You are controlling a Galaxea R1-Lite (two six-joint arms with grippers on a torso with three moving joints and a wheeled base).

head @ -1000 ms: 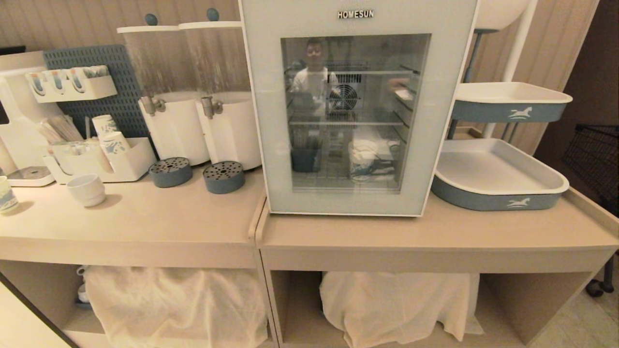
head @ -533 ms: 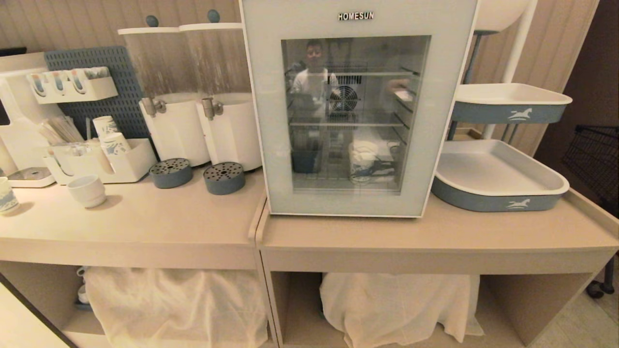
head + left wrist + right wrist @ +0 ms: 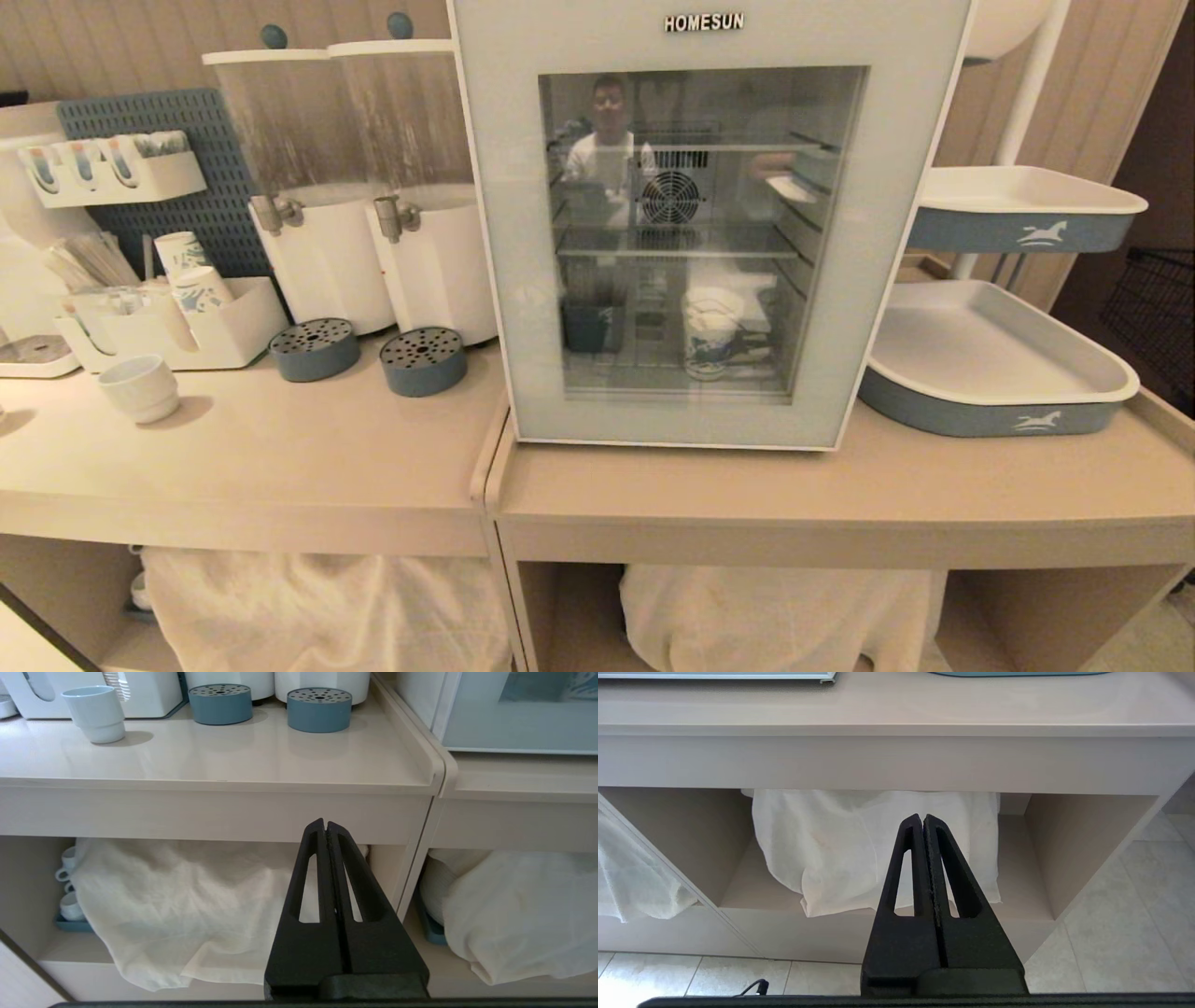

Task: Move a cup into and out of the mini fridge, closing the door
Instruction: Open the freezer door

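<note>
Fingers pressed together in wrist views only, head view shows cup inside mini fridge

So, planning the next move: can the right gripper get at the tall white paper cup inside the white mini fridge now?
Probably not: the glass-windowed door is shut before the cup, and the right gripper hangs shut below the counter.

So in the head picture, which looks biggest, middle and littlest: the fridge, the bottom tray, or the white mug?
1. mini fridge
2. bottom tray
3. white mug
The gaps are wide, so nearness hardly matters.
</note>
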